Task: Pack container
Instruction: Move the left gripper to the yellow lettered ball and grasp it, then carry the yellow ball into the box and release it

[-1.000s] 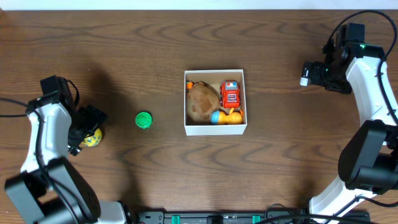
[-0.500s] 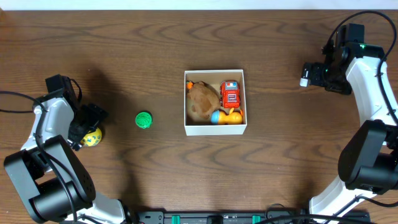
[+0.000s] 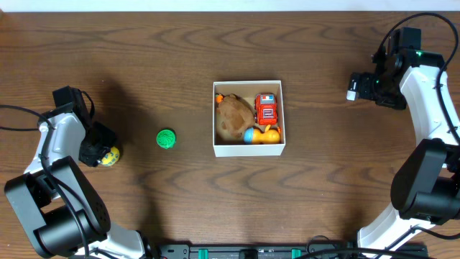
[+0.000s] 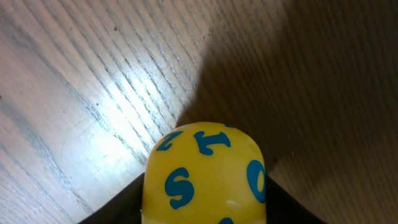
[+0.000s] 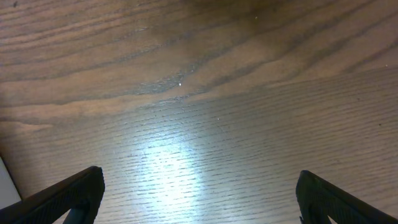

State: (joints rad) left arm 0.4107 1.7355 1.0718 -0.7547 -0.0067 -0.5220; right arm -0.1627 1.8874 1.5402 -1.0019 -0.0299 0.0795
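The container [image 3: 249, 150] sits at the middle of the table [image 3: 144, 57] with three toys inside: a brown plush [image 3: 233, 117], a red car [image 3: 266, 108] and an orange-and-blue piece [image 3: 260, 134]; so packing looks partly done; two things lie outside it to the left, a green round piece [image 3: 166, 139] and, well apart from the box, a yellow ball [image 4: 204, 174] with blue letters; the left gripper [image 3: 97, 152] is down over that ball, a jaw at either side, but I cannot tell whether it squeezes yet; the right gripper [image 5: 199, 177] hangs wide and empty over bare wood, far right.
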